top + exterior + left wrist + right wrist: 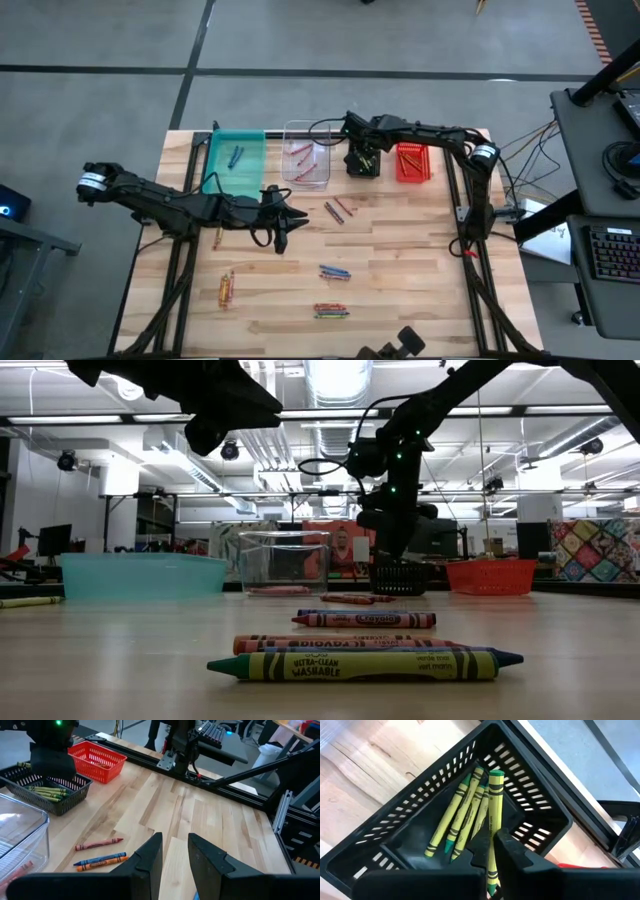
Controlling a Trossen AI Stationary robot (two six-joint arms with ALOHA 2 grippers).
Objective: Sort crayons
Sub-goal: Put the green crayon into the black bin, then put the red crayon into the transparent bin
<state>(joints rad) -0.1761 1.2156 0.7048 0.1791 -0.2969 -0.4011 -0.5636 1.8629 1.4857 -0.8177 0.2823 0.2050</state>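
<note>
Holding one green crayon (493,810), right hand (492,851).

Pale wooden table (400,300) with four bins: teal bin (236,158), clear bin (306,165), black mesh basket (395,827) holding green-yellow crayons (465,812), red basket (412,162). Loose crayons (335,272) are blue, red, orange and green.

Green crayons (462,815) are lying heaped inside the black basket (395,837), one standing nearly upright at frame centre. Loose crayons (333,272) are lying scattered flat across the lower middle of the wooden table (420,270).
</note>
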